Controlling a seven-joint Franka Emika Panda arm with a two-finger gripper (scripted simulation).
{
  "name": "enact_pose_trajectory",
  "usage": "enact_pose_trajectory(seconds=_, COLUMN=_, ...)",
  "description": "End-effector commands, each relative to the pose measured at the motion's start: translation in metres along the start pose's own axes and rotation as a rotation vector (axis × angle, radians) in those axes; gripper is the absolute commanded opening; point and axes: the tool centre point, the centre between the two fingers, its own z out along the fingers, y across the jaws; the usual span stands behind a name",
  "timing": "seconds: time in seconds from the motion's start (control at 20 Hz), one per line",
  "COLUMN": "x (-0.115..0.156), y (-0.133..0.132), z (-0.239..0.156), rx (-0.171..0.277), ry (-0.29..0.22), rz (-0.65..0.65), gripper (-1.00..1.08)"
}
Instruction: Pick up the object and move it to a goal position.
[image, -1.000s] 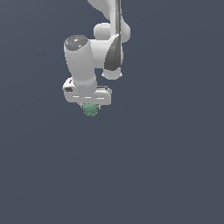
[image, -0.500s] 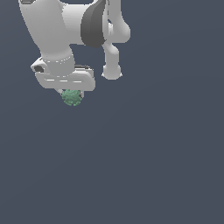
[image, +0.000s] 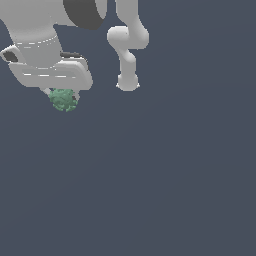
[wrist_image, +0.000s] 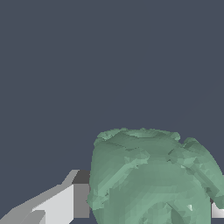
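Note:
The object (image: 63, 99) is a small mottled green, bumpy lump. It hangs just under my white gripper (image: 62, 96) in the upper part of the exterior view's left, held clear of the flat dark grey ground. The gripper is shut on it, and its fingers are mostly hidden behind the hand and the lump. In the wrist view the object (wrist_image: 153, 179) fills the near field between the two fingertips (wrist_image: 72, 199), one on each side and pressed against it.
The arm's white links and base (image: 127, 82) stand behind, in the upper middle of the exterior view. Flat dark grey ground (image: 160, 175) surrounds everything. No goal marker shows.
The gripper has carried the object toward the exterior view's left and nearer the camera, so arm and lump look larger. The grip stays closed on it.

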Motion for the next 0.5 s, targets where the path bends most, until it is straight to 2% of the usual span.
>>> enact_pose_trajectory(seconds=0.0, x=0.003, y=0.005, z=-0.009, rx=0.000, ry=-0.001, rz=-0.001, gripper=-1.00)
enact_pose_trajectory(seconds=0.45, x=0.008, y=0.012, z=-0.020, rx=0.000, ry=-0.001, rz=-0.001, gripper=-1.00)
